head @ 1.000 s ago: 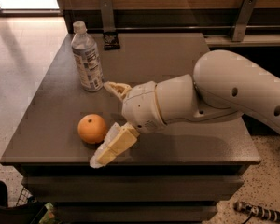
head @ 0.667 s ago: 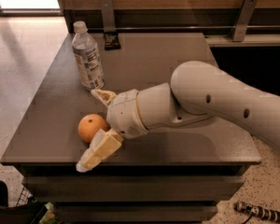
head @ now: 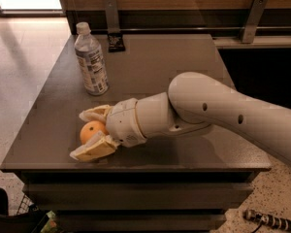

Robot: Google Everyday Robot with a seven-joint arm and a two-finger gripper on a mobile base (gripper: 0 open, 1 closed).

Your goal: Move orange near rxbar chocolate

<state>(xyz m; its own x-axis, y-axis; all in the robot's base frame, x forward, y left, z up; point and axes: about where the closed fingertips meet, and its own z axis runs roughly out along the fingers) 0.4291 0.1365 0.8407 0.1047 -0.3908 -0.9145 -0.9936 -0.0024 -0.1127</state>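
The orange [head: 90, 131] sits on the dark table [head: 174, 62] near its front left corner. My gripper [head: 85, 133] reaches in from the right. Its two cream fingers [head: 93, 149] lie on either side of the orange, one behind it and one in front, still closing on it. The rxbar chocolate [head: 116, 43] is a small dark wrapper lying flat at the table's far edge, well behind the orange.
A clear water bottle [head: 90, 61] with a white cap stands upright on the table's left side, between the orange and the rxbar. A wooden wall with metal brackets [head: 252, 18] runs behind the table. The table's front edge is just below the gripper.
My gripper has moved left across the table's front to the orange, and its fingers are coming together around the fruit. The orange, bottle and rxbar have stayed in place.
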